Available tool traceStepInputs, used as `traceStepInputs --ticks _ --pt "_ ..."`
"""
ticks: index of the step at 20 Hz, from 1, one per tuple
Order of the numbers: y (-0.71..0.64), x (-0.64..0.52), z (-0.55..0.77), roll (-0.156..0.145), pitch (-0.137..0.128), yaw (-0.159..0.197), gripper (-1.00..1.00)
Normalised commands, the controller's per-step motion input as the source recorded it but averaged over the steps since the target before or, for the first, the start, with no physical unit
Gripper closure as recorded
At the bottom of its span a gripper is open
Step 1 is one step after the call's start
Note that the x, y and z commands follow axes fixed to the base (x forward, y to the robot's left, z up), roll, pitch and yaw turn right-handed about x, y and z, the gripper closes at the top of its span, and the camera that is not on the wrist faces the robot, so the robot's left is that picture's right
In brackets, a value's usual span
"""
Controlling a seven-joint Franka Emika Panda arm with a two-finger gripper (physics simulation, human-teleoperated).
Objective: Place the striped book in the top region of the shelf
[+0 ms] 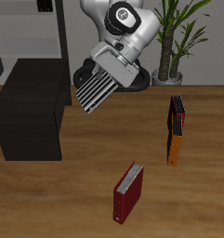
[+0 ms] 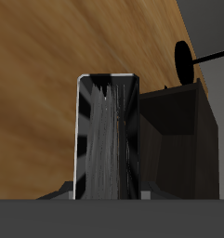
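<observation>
While gripped, striped book (image 1: 96, 89) tilted toward shelf (image 1: 30, 116).

The striped book (image 1: 97, 90) shows fine black-and-white stripes, grey and blurred in the wrist view, and the shelf (image 1: 30, 116) is matte black on a warm brown wood-grain worktop (image 1: 76, 195). A dark red book (image 1: 129, 192) stands near the front, with pale page edges. An orange-and-black book (image 1: 177, 130) stands farther back.
</observation>
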Motion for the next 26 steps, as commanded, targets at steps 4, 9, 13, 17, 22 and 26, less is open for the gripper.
traceStepInputs --ticks 4,9,13,17,22,26 --pt "-0.09 0.04 0.05 -0.106 -0.018 -0.038 1.0" --pt "0.05 0.26 -0.21 -0.074 0.054 0.02 1.0" --pt "0.19 0.22 -0.18 -0.05 0.023 0.03 1.0" --pt "0.35 0.14 -0.08 0.007 0.0 0.039 1.0" --pt "0.12 0.04 0.01 -0.029 -0.003 0.003 1.0" --pt "-0.06 -0.03 -0.05 -0.034 -0.006 0.007 1.0"
